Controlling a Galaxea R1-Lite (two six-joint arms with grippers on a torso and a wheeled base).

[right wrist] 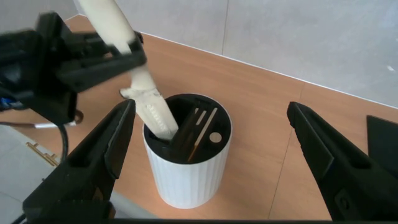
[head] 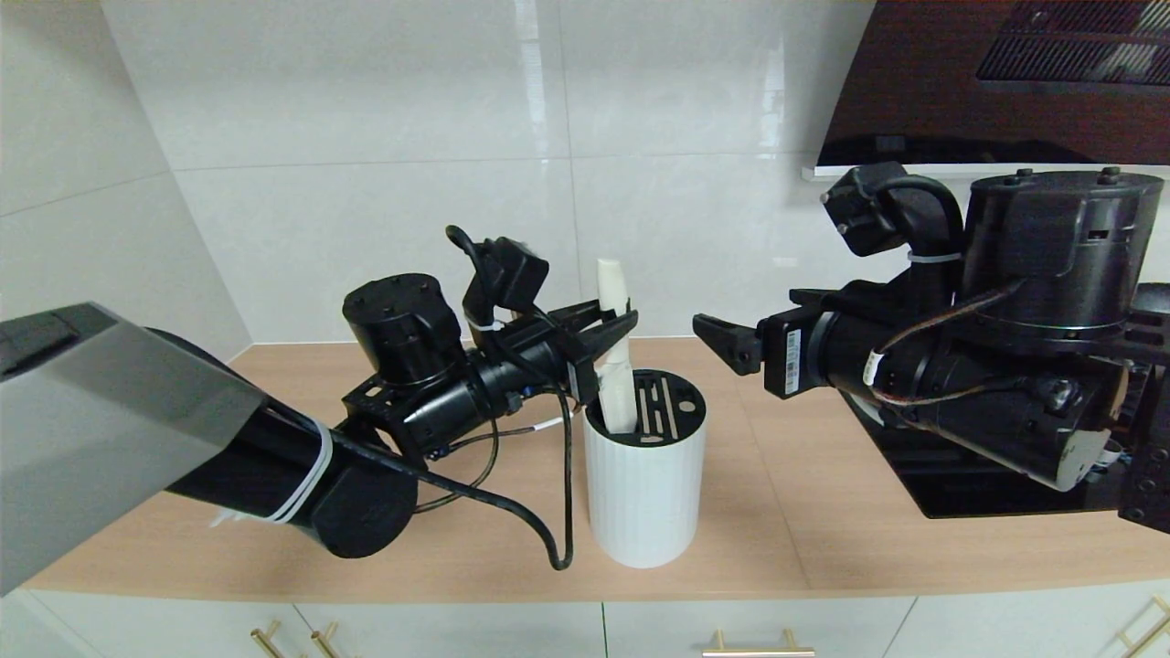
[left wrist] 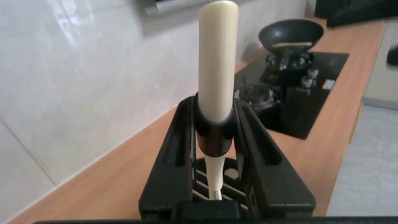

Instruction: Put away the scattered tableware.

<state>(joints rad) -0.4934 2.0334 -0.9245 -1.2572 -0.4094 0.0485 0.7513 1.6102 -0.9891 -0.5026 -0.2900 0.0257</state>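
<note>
The left gripper (head: 611, 336) was clenched around the middle of a cream-coloured utensil (head: 611, 285), its fingers (left wrist: 186, 134) pressing on either side of the handle. The utensil stood tilted, with its lower end already inside the wide opening in the black slotted top of the white ribbed holder (head: 644, 498), which sat on the wooden countertop (head: 823, 535). Much of the working end still showed above the holder, broad and flat with a heel, so it looked to be a knife.

The right gripper (head: 724, 340) hung beside the holder on the cooktop (head: 951, 489) side, its fingers spread wide and grasping nothing.

Judging by its look, the utensil was stiff and light, with a smooth, glossy handle that could slide in a loose grip. Mid-handle, where it was held, seemed the sound place: near enough to the balance point to steer the tip, yet clear of the holder's rim. The holder looked light too, so a tip snagging on a slot edge might have tilted or shifted it
</note>
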